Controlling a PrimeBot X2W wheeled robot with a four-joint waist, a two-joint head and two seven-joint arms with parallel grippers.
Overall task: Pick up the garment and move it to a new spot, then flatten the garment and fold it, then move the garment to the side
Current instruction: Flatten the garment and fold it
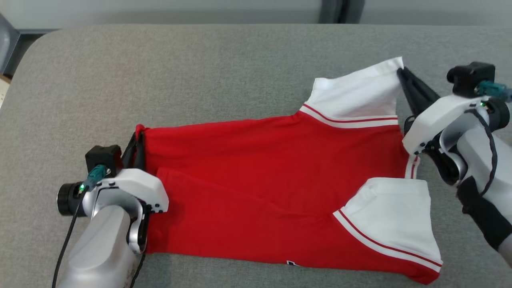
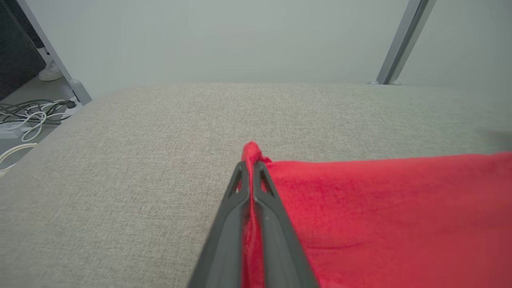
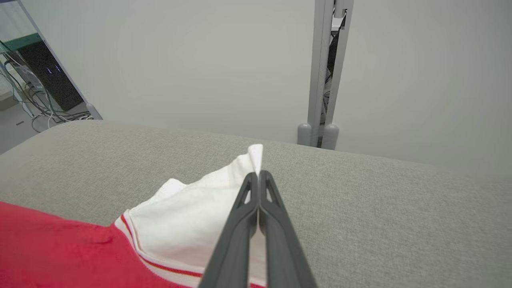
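A red garment (image 1: 260, 176) with white, red-striped sleeves lies spread sideways on the grey table (image 1: 200, 72), its lower half folded over. My left gripper (image 1: 138, 134) is shut on the garment's red far-left corner (image 2: 251, 150), with cloth pinched between its dark fingers (image 2: 236, 208). My right gripper (image 1: 400, 71) is shut on the tip of the far white sleeve (image 3: 224, 192), lifting that corner slightly. The other white sleeve (image 1: 392, 216) lies flat at the near right.
The padded grey table stretches far beyond the garment to the back and left. A grey wall with a metal post (image 3: 324, 72) stands behind it. Cables (image 2: 28, 116) lie on the floor past the table's left edge.
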